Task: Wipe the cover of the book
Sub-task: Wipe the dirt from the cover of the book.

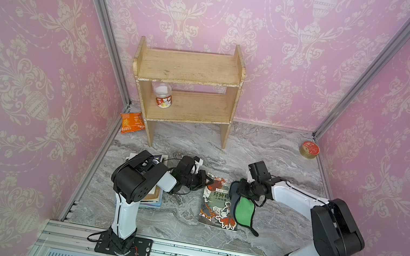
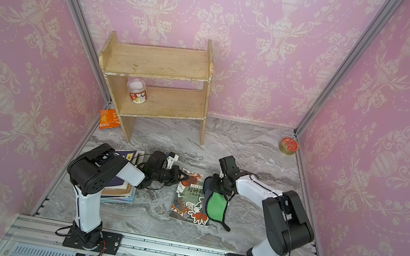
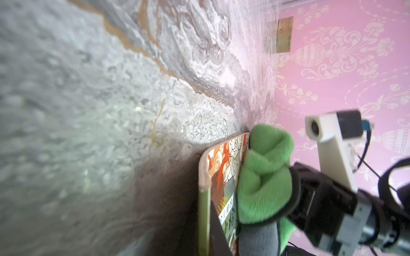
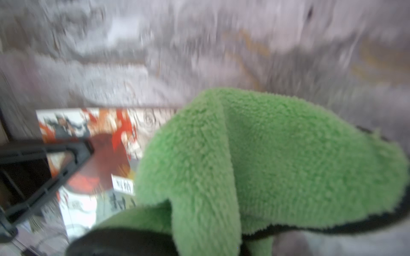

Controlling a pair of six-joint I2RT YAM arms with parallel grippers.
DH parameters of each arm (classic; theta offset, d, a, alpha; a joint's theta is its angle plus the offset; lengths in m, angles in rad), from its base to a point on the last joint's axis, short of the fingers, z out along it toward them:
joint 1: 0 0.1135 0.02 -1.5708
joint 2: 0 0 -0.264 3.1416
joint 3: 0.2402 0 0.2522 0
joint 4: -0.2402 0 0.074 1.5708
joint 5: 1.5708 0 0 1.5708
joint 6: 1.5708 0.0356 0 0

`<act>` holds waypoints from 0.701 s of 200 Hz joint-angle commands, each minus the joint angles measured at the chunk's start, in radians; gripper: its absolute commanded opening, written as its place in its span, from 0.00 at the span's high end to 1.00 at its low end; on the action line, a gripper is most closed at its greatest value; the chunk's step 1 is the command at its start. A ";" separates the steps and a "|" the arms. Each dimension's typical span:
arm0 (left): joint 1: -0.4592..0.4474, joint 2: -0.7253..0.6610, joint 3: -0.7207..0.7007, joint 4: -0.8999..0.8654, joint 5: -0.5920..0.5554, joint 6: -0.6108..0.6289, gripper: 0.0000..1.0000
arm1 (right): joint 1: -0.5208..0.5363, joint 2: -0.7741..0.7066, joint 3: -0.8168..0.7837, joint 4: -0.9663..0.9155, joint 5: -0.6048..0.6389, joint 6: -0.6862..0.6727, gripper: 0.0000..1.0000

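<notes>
Paperback book (image 1: 217,205) w/ an illustrated red, white & dark cover and big Chinese characters lies flat, face up, nr the middle of the grey marble-pattern tabletop (image 1: 196,138). Its long side runs 12 to 6 o'clock. Both top views show the book (image 2: 186,201) the same way.

A green fleece cloth (image 1: 243,212) w/ dark trim & a grey back drapes over the cover's 3 o'clock edge, part on the cover, part on the tabletop. A dark loop trails off at approx 5 o'clock. The right jaws are clamped tight on the cloth's bunched upper end, at approx 1 o'clock on the book. The right arm (image 1: 296,199) reaches in from 3 o'clock. The right wrist view is blurred and mostly filled by green fleece.

The left jaws are almost shut, tips over the cover's 11 o'clock corner. Can't tell if they pinch it or press down. The left arm (image 1: 127,206) comes in from 8 o'clock.

Farther out:
- 9 o'clock: a stack of books (image 1: 154,201) under the left arm.
- 12 o'clock: a two-tier wooden shelf (image 1: 188,70) by the back wall, w/ a small red-labelled jar (image 1: 163,96) on its lower board.
- 10 o'clock: an orange snack packet (image 1: 131,122) beside the shelf's leg.
- 2 o'clock: a round gold tin w/ red lid (image 1: 309,150) in the far corner.
</notes>
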 commanded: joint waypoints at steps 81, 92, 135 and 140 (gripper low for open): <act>0.078 0.082 0.179 -0.065 -0.014 0.018 1.00 | 0.423 -0.299 -0.201 -0.456 0.237 0.324 1.00; 0.077 0.084 0.199 -0.083 0.014 0.034 1.00 | 0.388 -0.328 -0.126 -0.502 0.283 0.278 1.00; 0.074 0.065 0.203 -0.151 0.094 0.081 1.00 | 0.218 -0.248 0.021 -0.320 0.205 0.135 1.00; 0.072 0.064 0.201 -0.155 0.098 0.084 1.00 | 0.210 -0.215 0.039 -0.306 0.199 0.127 1.00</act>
